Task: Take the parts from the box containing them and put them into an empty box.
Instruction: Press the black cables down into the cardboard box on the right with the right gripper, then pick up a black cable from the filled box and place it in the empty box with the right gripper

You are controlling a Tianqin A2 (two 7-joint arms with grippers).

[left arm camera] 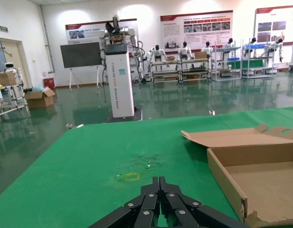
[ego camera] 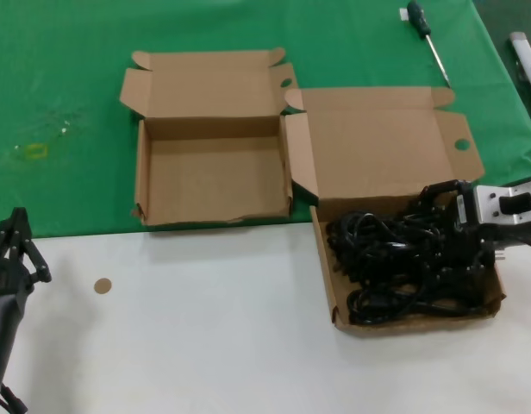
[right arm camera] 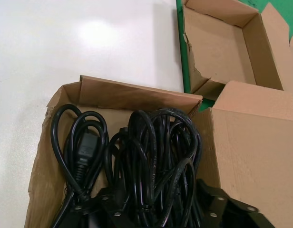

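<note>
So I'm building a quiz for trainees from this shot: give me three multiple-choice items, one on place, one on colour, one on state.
1. Where is the right claw?
A. over the cables in their box
B. over the empty box
C. by the screwdriver

2. The cloth under the empty box is:
A. white
B. green
C. blue

3. The empty box's lid is:
A. taped shut
B. missing
C. folded open

Key: 1 A, the claw sits among the cables; 2 B, green shows around that box; 3 C, the lid stands back.
</note>
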